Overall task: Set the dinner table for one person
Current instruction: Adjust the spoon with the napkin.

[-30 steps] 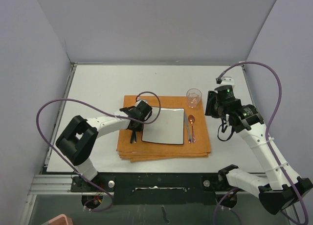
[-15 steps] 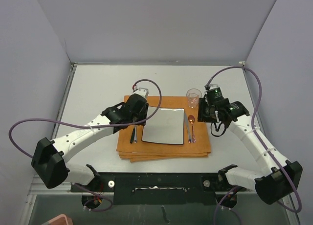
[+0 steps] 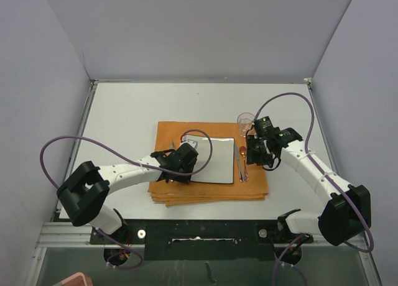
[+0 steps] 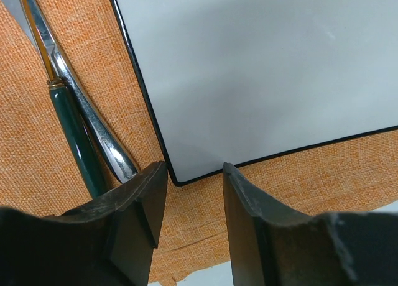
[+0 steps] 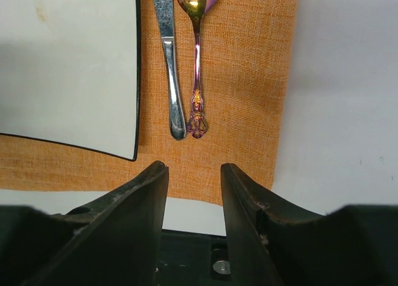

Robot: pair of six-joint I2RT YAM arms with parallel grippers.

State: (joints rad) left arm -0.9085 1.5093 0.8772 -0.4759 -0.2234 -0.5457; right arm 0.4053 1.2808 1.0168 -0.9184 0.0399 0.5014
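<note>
Across the middle of the desk, a matte white slab that fills the booth floor and carries everything, lies the cloth. It is orange, coarse-woven and folded in layers, and it serves as a placemat. Centred on it sits the plate, square, flat and glossy white with a thin black rim.

I judge the layout follows a usual setting: the cutlery runs parallel to the plate's sides, with handles toward the diner's edge. On the plate's left lie a green-handled piece with a gold band and a chrome handle touching it. I cannot tell what their working ends are. On its right, the knife, plain polished steel, lies next to the plate. Just beside it is the spoon, iridescent pink-purple with an ornate moulded handle end. The glass, clear and round, stands beyond the spoon at the cloth's far right corner, handy for a right-handed diner. My right arm partly hides it.

The left fingers, dark moulded plastic, hang spread above the plate's near left corner, pinching nothing. The right fingers are spread too and empty, hovering over the cloth just short of the knife and spoon handles. I judge the setting near complete, with both arms placed to nudge or check.
</note>
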